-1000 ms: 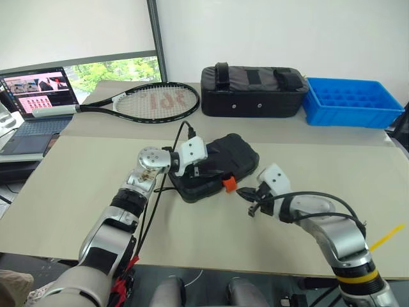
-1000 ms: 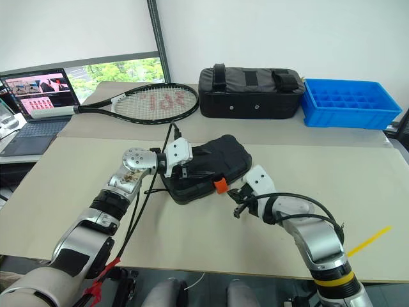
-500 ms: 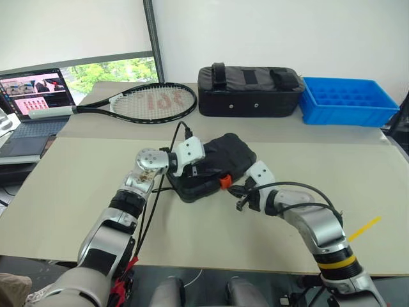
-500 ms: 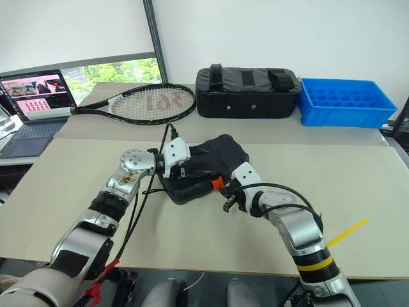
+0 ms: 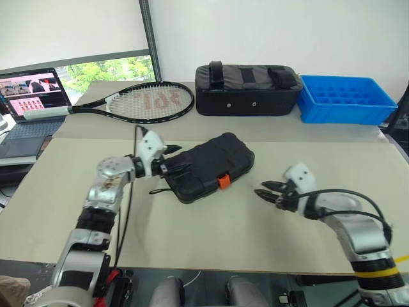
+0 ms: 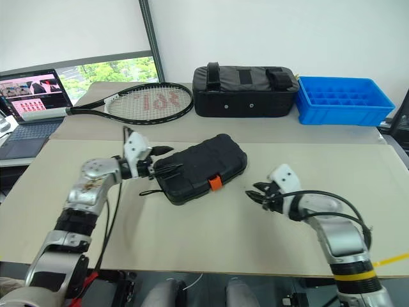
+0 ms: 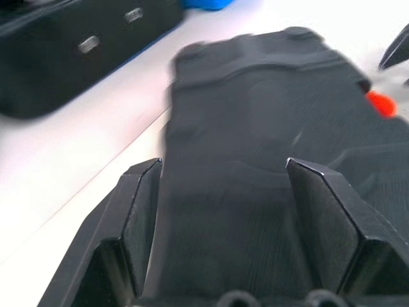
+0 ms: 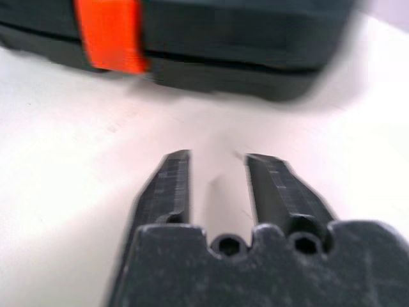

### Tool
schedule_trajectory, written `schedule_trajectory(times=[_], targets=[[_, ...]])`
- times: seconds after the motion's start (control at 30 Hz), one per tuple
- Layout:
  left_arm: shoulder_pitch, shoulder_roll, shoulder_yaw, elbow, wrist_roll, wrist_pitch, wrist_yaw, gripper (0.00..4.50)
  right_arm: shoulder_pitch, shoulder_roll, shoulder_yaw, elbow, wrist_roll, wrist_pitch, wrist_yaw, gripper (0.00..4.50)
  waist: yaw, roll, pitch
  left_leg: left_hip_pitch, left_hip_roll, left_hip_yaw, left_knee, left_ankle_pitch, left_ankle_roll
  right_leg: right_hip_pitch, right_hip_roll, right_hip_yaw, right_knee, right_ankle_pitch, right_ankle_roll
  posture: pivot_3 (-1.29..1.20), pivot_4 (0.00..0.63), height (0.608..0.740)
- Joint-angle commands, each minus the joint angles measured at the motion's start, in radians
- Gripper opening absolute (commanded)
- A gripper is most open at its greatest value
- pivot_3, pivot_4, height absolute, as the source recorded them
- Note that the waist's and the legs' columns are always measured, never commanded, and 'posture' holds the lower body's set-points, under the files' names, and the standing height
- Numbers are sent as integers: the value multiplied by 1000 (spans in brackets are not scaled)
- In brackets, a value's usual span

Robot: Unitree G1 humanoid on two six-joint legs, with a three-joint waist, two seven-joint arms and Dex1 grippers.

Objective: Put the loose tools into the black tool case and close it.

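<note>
Both grippers have withdrawn sideways from the case (image 5: 209, 167), which lies shut at table centre. Left gripper (image 5: 174, 169) spread wide, empty, beside its left end. Right gripper (image 5: 263, 192) parted, empty, apart. Right wrist view shows the orange latch (image 8: 110, 35) closed.

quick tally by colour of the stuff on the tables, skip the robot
Black: 3 - tool case, fabric bag, tennis racket
Blue: 1 - plastic tray
Grey: 1 - laptop
Total: 5
</note>
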Motion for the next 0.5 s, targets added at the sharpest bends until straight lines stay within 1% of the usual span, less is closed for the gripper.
schedule_trajectory(times=[0.03,0.07,0.13,0.2,0.3,0.5], targets=[[114,71,84,-151,-57,100,31,3341,14,-32,-121,125,62,-206,135,3602,2,0,0,1,0,0,0,0,0,1,0,0,-1,0,0,0,150,708],[164,85,98,-177,-58,109,39,3341,20,-40,-135,173,61,-260,167,3972,2,0,0,1,0,0,0,0,0,2,-1,0,-1,0,0,0,150,708],[231,100,115,-204,-55,117,55,3341,25,-50,-150,242,55,-329,211,4487,2,0,0,1,0,0,0,0,0,2,-1,0,-2,0,-1,0,150,708],[277,107,124,-204,-44,96,69,3341,22,-54,-164,292,53,-371,229,4487,4,0,0,1,0,1,0,0,0,2,-2,0,-2,1,-1,0,150,708],[374,101,149,-170,-23,19,98,3341,12,-76,-193,381,59,-420,258,4487,4,0,1,1,0,1,0,0,0,2,-2,0,-2,3,-5,0,150,708],[409,102,135,-139,-20,-28,95,3341,1,-92,-195,445,58,-461,281,4487,4,-1,1,2,0,1,-1,0,0,2,-3,0,-2,3,-6,0,150,708]])
